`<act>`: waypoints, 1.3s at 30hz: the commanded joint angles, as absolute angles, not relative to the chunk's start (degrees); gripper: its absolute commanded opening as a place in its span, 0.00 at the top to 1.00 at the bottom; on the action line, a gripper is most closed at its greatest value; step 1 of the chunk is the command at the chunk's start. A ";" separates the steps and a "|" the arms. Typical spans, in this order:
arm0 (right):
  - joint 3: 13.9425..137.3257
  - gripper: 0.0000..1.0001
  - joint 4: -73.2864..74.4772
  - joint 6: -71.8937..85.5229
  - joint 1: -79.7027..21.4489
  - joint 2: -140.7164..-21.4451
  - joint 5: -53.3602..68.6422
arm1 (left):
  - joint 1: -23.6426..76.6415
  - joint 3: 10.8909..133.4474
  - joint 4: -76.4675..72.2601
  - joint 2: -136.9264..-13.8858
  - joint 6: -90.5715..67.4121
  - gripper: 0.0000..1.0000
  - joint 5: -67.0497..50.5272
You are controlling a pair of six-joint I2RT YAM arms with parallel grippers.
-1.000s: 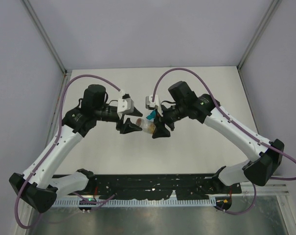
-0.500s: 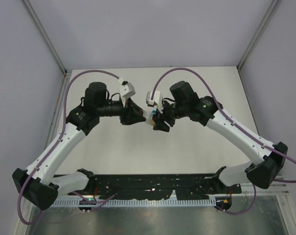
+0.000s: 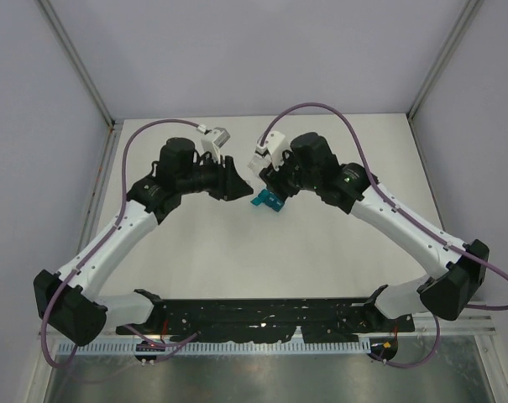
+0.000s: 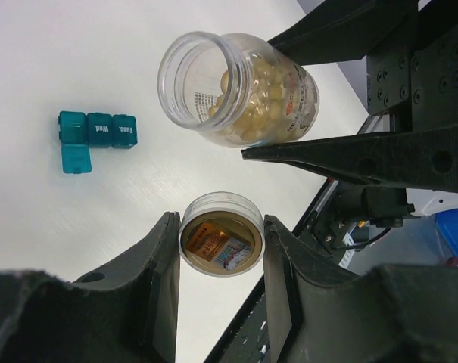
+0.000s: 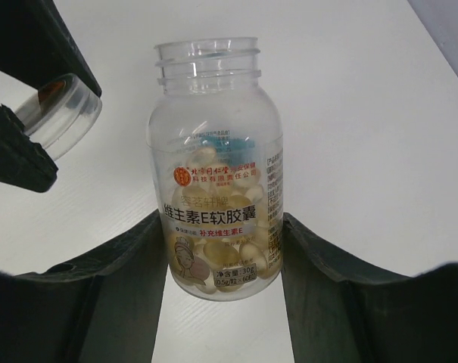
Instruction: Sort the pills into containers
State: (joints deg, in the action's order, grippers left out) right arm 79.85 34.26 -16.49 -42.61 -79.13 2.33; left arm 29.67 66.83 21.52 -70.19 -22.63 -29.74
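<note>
Pills (image 5: 247, 255) in bottle (image 5: 213, 121) clamped by R tool (image 5: 219, 227); L tool (image 4: 219, 227) grips cap (image 4: 221, 246).

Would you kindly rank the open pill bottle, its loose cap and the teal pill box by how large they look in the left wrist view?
1. Pill bottle, clearly largest.
2. Cap.
3. Teal pill box.
The cap sits much nearer the camera, so its lead over the box is only apparent.
</note>
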 commanded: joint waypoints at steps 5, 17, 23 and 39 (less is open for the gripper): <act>81.22 0.95 29.36 -14.85 -43.24 -79.19 1.32 | 29.88 68.38 19.78 -70.05 -23.30 1.00 -29.53; 72.26 0.94 26.37 -16.00 -40.70 -71.12 6.58 | 25.93 62.67 23.55 -66.62 -8.97 0.98 -12.06; 66.55 0.94 22.42 -17.49 -39.46 -66.19 15.45 | 22.59 63.28 26.01 -72.14 -6.33 0.91 -6.33; 56.52 0.95 18.37 -21.18 -38.76 -58.98 21.53 | 15.82 69.08 32.08 -92.19 -8.08 0.59 -4.48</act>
